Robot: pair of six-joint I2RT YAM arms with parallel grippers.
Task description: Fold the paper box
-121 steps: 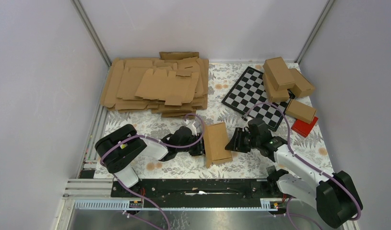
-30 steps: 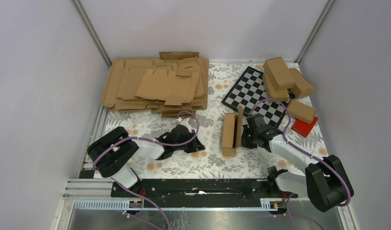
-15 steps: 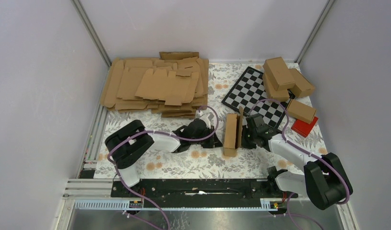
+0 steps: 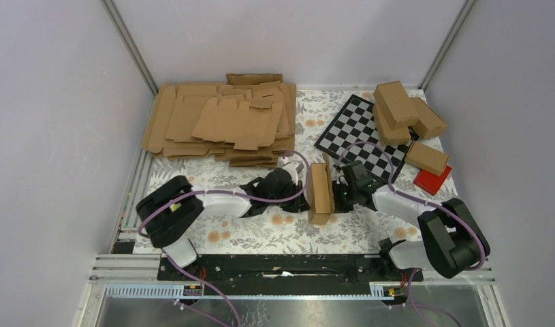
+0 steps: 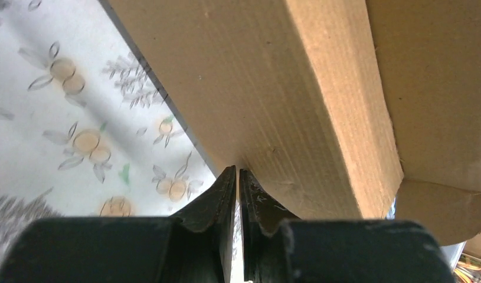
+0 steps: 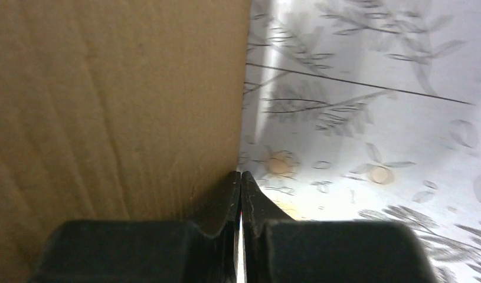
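Note:
The paper box (image 4: 321,191) is a brown carton standing on its long edge in the middle of the floral table, between my two grippers. My left gripper (image 4: 303,194) is shut and empty, its tips pressed against the box's left face (image 5: 273,106). My right gripper (image 4: 338,193) is shut and empty, its tips against the box's right face (image 6: 114,112). In each wrist view the jaws (image 5: 238,177) (image 6: 241,180) are closed with only a hairline gap and nothing between them.
A heap of flat brown blanks (image 4: 220,122) lies at the back left. A checkerboard (image 4: 361,136) lies at the back right, with several folded cartons (image 4: 404,112) and a red flat block (image 4: 432,178) beside it. The table's floral cover (image 4: 261,231) shows in front.
The box went from lying flat to standing on edge. My left gripper has moved right up against its left side, and the right gripper has shifted left with the box.

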